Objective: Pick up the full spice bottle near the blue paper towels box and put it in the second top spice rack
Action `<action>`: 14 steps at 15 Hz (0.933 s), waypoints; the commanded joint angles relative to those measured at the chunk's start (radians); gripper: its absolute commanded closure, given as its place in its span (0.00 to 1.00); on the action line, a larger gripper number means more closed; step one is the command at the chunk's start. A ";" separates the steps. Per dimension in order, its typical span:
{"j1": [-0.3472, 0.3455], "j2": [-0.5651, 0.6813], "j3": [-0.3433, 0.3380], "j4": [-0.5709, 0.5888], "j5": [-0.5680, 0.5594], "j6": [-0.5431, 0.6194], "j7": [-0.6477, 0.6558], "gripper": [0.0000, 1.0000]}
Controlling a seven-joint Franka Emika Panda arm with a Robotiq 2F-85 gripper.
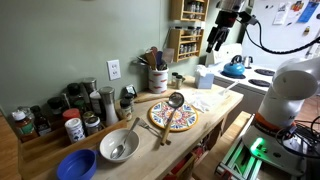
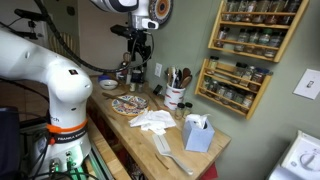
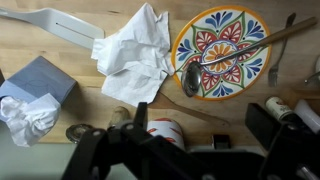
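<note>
My gripper (image 1: 217, 42) (image 2: 140, 47) hangs high above the counter, open and empty; in the wrist view its two dark fingers (image 3: 205, 125) stand wide apart. The blue paper towels box (image 2: 198, 134) (image 3: 40, 78) (image 1: 204, 76) stands on the counter with white paper at its top. A small spice bottle (image 1: 178, 79) (image 3: 79, 131) stands between the box and the crock, seen from above as a round lid. The wooden spice rack (image 2: 255, 25) (image 1: 186, 30) hangs on the wall, with a lower rack (image 2: 232, 85) under it, both lined with jars.
A white-and-red utensil crock (image 2: 176, 97) (image 3: 165, 130) stands by the wall. A patterned plate (image 3: 220, 50) (image 1: 173, 117) carries a ladle (image 3: 195, 78). Crumpled paper (image 3: 135, 55), a white spatula (image 3: 60, 20), bowls (image 1: 118, 146) and jars (image 1: 72, 125) also sit on the counter.
</note>
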 commanded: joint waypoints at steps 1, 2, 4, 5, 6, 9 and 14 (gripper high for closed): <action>-0.002 0.001 0.001 0.003 0.001 -0.003 -0.001 0.00; -0.014 0.029 0.010 0.009 0.004 0.005 0.028 0.00; -0.023 0.083 0.014 0.014 0.006 0.052 0.050 0.00; -0.032 0.114 0.014 0.014 0.001 0.085 0.060 0.00; -0.037 0.141 0.010 0.017 0.003 0.116 0.068 0.00; -0.061 0.242 0.008 0.022 -0.009 0.241 0.088 0.00; -0.090 0.428 0.020 0.048 -0.027 0.391 0.114 0.00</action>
